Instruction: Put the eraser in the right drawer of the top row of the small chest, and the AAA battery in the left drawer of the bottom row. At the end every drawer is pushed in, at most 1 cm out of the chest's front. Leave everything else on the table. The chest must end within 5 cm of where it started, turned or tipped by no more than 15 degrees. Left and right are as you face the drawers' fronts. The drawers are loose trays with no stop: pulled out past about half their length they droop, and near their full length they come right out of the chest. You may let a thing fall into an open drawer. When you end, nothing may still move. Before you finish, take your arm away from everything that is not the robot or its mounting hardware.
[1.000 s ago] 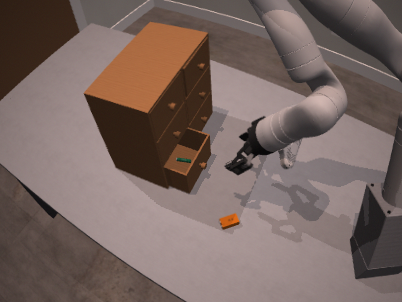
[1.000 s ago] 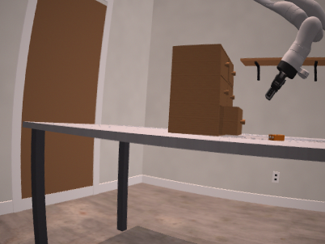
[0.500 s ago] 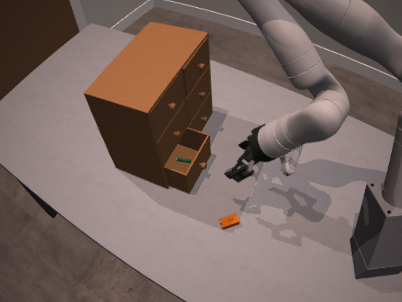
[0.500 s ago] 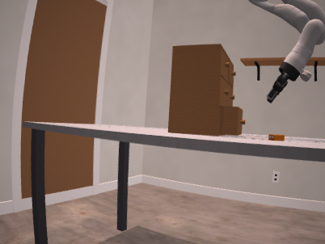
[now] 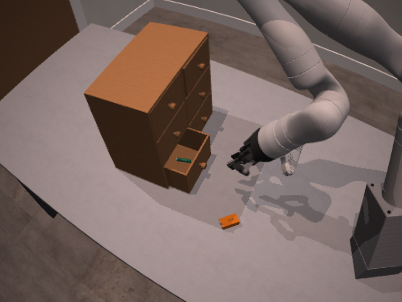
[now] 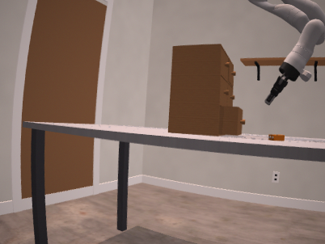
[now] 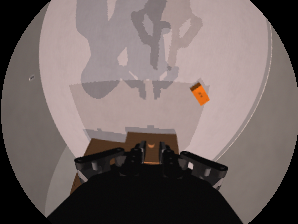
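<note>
The small wooden chest point(image 5: 145, 70) point(image 6: 196, 89) stands on the grey table point(image 5: 75, 150). Its bottom-row left drawer point(image 5: 192, 175) point(image 6: 231, 120) is pulled out, and a green AAA battery point(image 5: 183, 160) lies inside it. The other drawers are pushed in. The orange eraser point(image 5: 229, 220) point(image 6: 276, 137) point(image 7: 200, 94) lies flat on the table in front of the chest. My gripper point(image 5: 238, 166) point(image 6: 269, 101) point(image 7: 152, 147) hangs in the air in front of the open drawer, tilted down towards it, with its fingers parted, holding nothing. The eraser lies off to one side of it.
The robot's base point(image 5: 377, 230) stands at the table's right edge. The table's front edge runs far from the eraser in the top view. A wall shelf point(image 6: 279, 61) hangs behind the arm.
</note>
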### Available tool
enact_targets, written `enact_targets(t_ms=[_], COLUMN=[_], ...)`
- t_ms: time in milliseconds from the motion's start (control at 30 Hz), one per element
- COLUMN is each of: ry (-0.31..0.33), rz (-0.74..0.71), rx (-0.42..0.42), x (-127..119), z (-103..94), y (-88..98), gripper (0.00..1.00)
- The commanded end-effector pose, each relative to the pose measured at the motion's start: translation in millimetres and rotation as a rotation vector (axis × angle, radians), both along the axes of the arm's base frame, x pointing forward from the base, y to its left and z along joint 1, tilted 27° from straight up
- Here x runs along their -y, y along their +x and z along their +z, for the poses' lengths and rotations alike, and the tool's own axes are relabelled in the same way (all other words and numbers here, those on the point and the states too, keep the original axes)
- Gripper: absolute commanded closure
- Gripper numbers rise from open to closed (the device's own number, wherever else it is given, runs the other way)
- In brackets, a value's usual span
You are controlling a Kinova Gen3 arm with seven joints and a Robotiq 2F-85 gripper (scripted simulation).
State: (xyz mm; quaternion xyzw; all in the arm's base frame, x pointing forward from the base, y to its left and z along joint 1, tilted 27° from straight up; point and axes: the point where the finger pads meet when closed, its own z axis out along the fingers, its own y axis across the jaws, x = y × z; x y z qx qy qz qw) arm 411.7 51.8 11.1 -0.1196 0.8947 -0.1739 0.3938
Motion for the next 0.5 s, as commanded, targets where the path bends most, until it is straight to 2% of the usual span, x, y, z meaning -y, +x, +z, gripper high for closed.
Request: enact_targets(t_ms=[0,467], ry=[-0.001,-0.011], rz=[0.001,0.014], rx=[0.003,0.001], x=[1.4,2.9], z=[1.0,-1.6], y=[-0.4,2.3], gripper=[1.00,1.00])
